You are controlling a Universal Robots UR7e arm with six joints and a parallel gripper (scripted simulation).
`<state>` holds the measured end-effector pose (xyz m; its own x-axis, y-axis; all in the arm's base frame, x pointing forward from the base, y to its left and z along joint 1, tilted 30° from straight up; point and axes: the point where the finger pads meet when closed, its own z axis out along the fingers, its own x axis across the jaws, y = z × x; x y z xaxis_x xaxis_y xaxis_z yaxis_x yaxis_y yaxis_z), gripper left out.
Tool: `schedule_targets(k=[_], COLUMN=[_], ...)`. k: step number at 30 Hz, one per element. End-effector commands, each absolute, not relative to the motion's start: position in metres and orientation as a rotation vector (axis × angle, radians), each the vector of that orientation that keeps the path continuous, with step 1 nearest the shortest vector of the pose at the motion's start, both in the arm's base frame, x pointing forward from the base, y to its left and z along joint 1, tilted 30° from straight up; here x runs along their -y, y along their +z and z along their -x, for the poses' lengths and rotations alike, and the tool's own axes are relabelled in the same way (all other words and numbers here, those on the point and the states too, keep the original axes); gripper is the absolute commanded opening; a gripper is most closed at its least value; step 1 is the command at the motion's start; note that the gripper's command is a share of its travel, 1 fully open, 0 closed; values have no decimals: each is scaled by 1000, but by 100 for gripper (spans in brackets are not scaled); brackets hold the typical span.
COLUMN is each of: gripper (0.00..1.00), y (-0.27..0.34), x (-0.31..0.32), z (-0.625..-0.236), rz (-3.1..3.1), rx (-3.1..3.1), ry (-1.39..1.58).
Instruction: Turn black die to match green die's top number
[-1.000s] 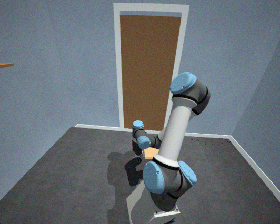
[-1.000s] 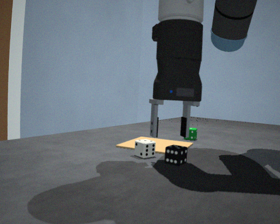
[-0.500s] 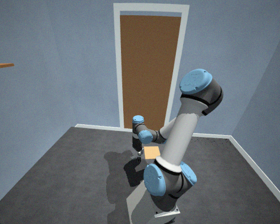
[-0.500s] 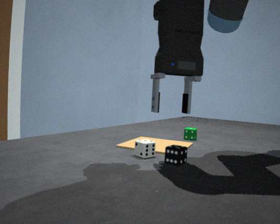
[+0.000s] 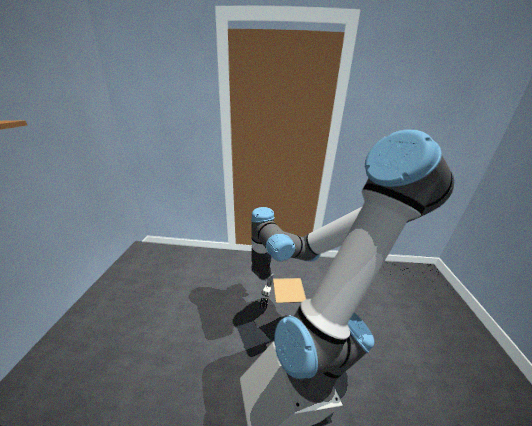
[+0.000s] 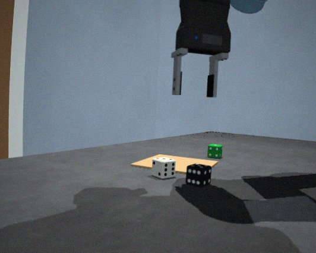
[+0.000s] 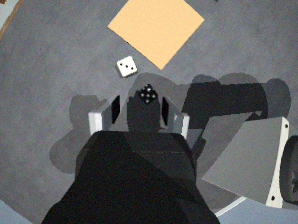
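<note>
The black die (image 6: pixel 198 174) (image 7: pixel 148 95) (image 5: pixel 264 301) lies flat on the dark floor, just off the near edge of the tan mat (image 6: pixel 191 162) (image 7: pixel 156 22) (image 5: pixel 289 290). The green die (image 6: pixel 215 151) lies on the floor beyond the mat's far side. Its top pips are too small to read for sure. My gripper (image 6: pixel 194 95) (image 7: pixel 140 104) is open and empty. It hangs high above the black die, which shows between the fingers in the wrist view.
A white die (image 6: pixel 164 167) (image 7: pixel 127 66) (image 5: pixel 267 289) lies on the floor left of the black die, close by the mat's corner. The arm's base (image 5: pixel 302 360) stands near the dice. The grey base plate (image 7: pixel 249 159) shows at the right of the wrist view.
</note>
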<state>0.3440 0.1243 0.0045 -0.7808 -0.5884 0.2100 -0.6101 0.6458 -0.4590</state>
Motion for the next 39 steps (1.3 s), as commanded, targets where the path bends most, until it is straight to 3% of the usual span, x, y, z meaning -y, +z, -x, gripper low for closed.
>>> schedule_targets(k=[1, 17, 39], gripper=[100, 100, 100], y=[9, 9, 4], x=[-127, -127, -126], z=[-343, -343, -329], rz=[-1023, -1056, -1775], rx=[2811, 2792, 2226], ry=[808, 805, 709])
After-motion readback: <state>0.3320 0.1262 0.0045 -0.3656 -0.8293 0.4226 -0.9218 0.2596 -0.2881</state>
